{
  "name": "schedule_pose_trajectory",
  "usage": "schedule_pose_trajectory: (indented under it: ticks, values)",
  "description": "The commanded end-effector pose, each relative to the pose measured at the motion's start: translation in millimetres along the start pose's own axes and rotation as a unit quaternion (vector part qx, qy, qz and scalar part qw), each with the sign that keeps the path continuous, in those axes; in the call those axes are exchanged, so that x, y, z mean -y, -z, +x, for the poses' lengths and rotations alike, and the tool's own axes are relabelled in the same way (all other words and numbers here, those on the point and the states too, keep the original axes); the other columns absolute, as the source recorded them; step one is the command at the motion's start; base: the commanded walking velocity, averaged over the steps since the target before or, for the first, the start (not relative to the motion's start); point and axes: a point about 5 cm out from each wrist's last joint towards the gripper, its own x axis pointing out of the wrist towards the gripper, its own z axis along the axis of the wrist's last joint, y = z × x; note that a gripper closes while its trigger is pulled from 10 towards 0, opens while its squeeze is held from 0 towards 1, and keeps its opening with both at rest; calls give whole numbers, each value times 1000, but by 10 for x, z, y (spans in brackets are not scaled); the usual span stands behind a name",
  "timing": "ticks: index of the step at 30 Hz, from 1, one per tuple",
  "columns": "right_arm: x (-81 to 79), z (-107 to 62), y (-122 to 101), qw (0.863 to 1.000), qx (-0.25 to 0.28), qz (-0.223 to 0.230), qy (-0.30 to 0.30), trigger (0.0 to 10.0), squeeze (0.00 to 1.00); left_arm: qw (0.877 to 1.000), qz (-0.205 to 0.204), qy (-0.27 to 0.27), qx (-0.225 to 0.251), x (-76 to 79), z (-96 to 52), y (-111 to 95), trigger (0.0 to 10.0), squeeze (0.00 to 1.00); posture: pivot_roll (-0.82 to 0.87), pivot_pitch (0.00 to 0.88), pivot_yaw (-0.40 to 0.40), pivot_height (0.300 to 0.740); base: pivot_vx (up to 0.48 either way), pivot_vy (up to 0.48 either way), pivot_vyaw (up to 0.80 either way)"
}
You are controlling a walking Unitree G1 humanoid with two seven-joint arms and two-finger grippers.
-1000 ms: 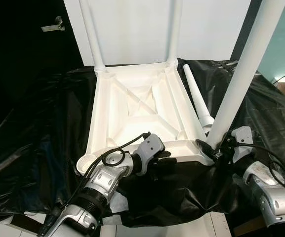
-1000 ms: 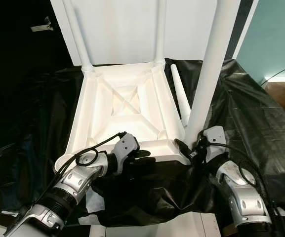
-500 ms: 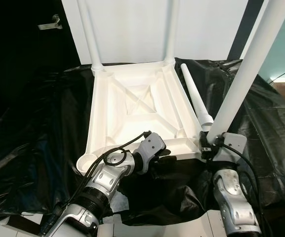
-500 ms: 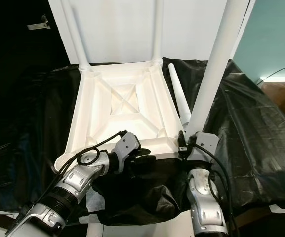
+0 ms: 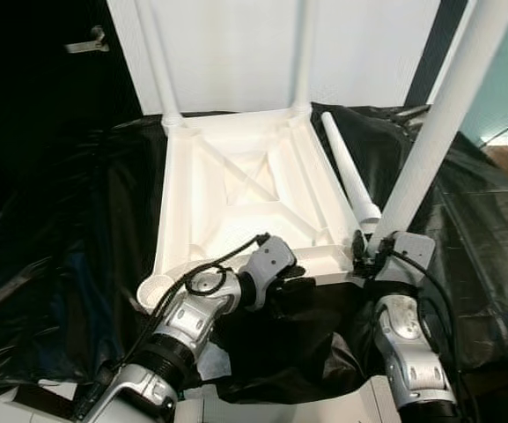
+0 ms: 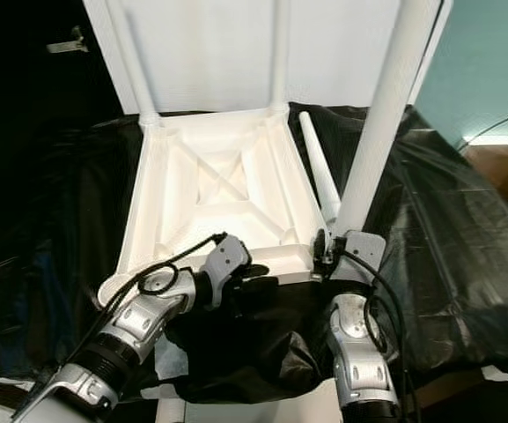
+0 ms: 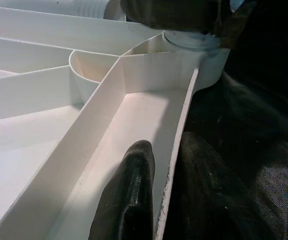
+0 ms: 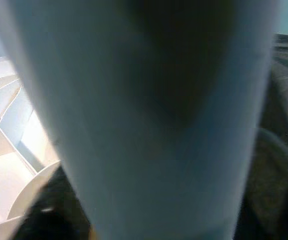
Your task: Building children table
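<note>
On the far left hangs a dark door with a metal handle (image 5: 89, 40), and black plastic sheeting (image 5: 69, 220) covers the surface that carries everything. In the middle of that sheeting lies the white children's table top (image 5: 236, 198), turned upside down so its ribbed underside with crossing braces faces up. Two white legs stand upright in its far corners, the far-left leg (image 5: 158, 62) and the far-right leg (image 5: 303, 53), both rising out of frame against a pale wall. The near-left corner socket (image 5: 154, 286) is an open ring with no leg in it. Just right of that socket, the left tool (image 5: 290, 278) sits at the near edge of the table top; in the left wrist view one black finger (image 7: 129, 200) lies inside the rim channel against the thin edge wall, and the sheeting bunches up on the outer side, so the tool appears closed on that near rim, though the second finger is hard to make out. Further right, a loose fourth leg (image 5: 349, 172) lies flat on the sheeting just beside the table top's right edge. At the near-right corner a third leg (image 5: 438, 123) stands tilted, its foot in the corner socket, and the right tool (image 5: 370, 256) is clamped around its base, with the leg's blurred white shaft very close in the right wrist view.
</note>
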Motion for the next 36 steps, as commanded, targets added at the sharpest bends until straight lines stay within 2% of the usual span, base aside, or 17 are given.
schedule_pose_trajectory:
  ticks: [1,3,4,5,6,7,12,14,16,21,22,23,24,34,36]
  values:
    - [-59,-5,5,999,-1,-14,-43,10000,1000,998,-28,40,-34,130,16,204,10000,0,-57,0,-9,740,0,0,0]
    - [-59,-5,5,999,-1,-14,-43,10000,1000,998,-28,40,-34,130,16,204,10000,0,-57,0,-9,740,0,0,0]
    - [-63,-14,11,996,3,-33,-81,10000,737,998,-28,40,-34,131,16,205,10000,0,-57,0,-9,740,0,0,0]
    - [-31,-27,42,992,2,-54,-115,10000,0,998,-28,41,-35,129,20,205,10000,0,-73,0,-3,740,0,0,0]
    - [-31,-27,42,992,2,-54,-115,10000,0,998,-28,41,-35,129,20,205,10000,0,-73,0,-3,740,0,0,0]
    - [29,-41,71,987,1,-70,-145,10000,0,998,-27,43,-35,127,28,198,10000,0,-73,0,-3,740,0,0,0]
    - [105,-40,82,983,-2,-76,-167,10000,0,998,-26,44,-34,124,35,194,10000,0,-82,0,-1,740,0,0,0]
    - [198,-18,56,973,-12,-79,-215,10000,0,998,-25,47,-35,120,40,196,10000,0,-92,0,2,740,0,0,0]
    - [223,-15,65,963,-29,-85,-253,10000,0,998,-24,49,-37,120,40,199,10000,0,-94,0,3,740,0,0,0]
    - [266,-22,72,952,-39,-99,-289,10000,0,998,-22,49,-37,111,43,188,10000,0,-91,0,3,740,0,0,0]
    - [283,-18,55,946,-38,-100,-306,4902,0,998,-21,49,-37,110,43,187,10000,0,-91,0,4,740,0,0,0]
    - [294,-16,44,942,-37,-101,-318,4902,0,998,-21,49,-37,109,42,188,10000,0,-91,0,4,740,0,0,0]
    - [308,-12,36,937,-38,-105,-331,0,0,998,-20,49,-38,108,39,189,10000,0,-90,0,5,740,0,0,0]
    - [334,7,7,926,-45,-101,-360,0,0,998,-20,47,-39,97,20,197,10000,0,-82,0,5,740,0,0,0]
    - [300,-28,59,930,-58,-84,-352,0,0,998,-21,46,-38,99,17,197,10000,0,-83,0,6,740,0,0,0]
